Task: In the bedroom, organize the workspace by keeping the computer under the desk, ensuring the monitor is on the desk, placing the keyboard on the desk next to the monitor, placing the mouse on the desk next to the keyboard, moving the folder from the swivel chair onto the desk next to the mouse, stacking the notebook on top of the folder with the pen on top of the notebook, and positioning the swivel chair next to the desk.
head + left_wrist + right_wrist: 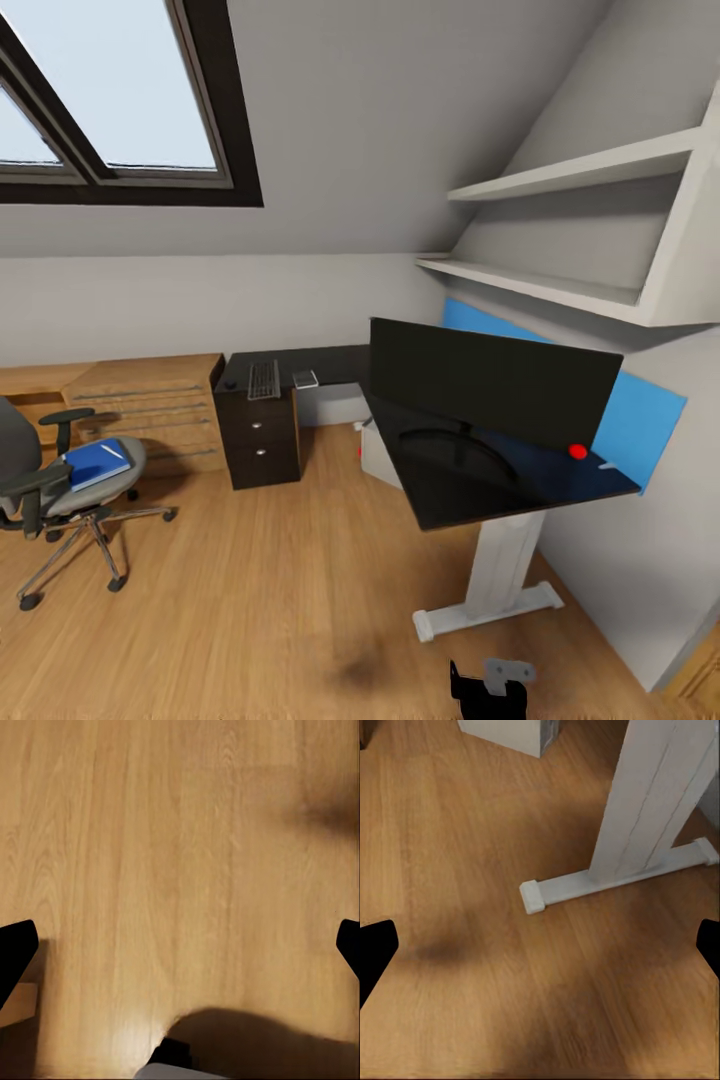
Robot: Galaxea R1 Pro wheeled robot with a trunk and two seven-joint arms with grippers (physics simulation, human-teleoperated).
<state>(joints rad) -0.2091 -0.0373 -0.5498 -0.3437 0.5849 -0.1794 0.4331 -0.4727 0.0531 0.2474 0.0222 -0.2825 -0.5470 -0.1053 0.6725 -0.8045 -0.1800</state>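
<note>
Both grippers were spread wide over the wooden floor (pixel 150 855), holding nothing: left gripper (pixel 180 945), right gripper (pixel 540 945). The monitor (pixel 490 385) stood on the desk (pixel 440 500), keyboard (pixel 264 379) at the far end. The blue folder (pixel 92 462) lay on the swivel chair (pixel 50 480), far left.

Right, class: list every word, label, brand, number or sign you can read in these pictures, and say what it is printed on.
None can be read in any view.
keyboard: key legends too small and blurred to read.
monitor: black back, no brand visible, only a red dot.
folder on the swivel chair: plain blue cover, no legible title.
</note>
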